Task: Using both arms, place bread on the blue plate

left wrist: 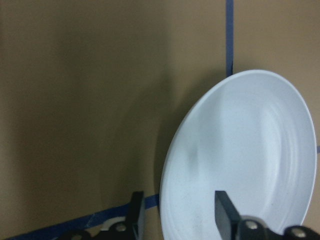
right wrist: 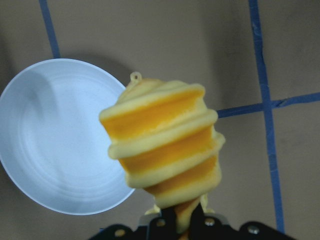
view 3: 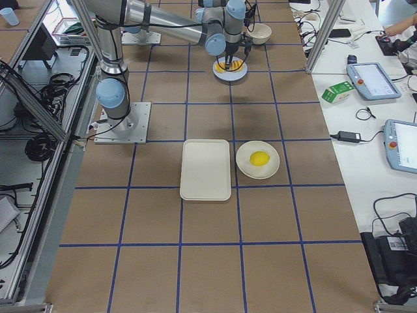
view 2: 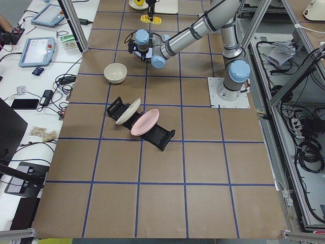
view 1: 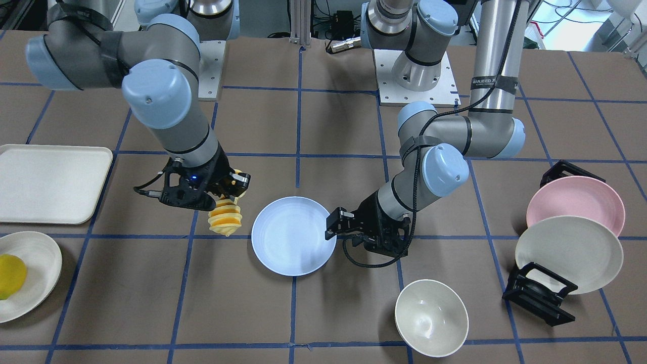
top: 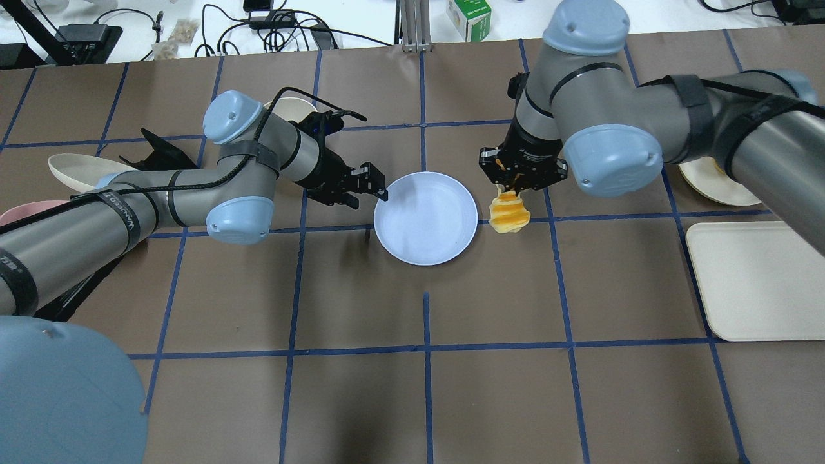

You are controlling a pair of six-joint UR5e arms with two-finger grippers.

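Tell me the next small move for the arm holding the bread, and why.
Probably shift the right hand sideways until the bread hangs over the blue plate. The bread hangs beside the plate's rim, not above it, while the left hand sits at the opposite rim.

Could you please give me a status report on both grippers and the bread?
Right gripper shut on ridged yellow-orange bread loaf, held beside round pale-blue plate. Left gripper open at plate's rim. Nothing between loaf and plate.
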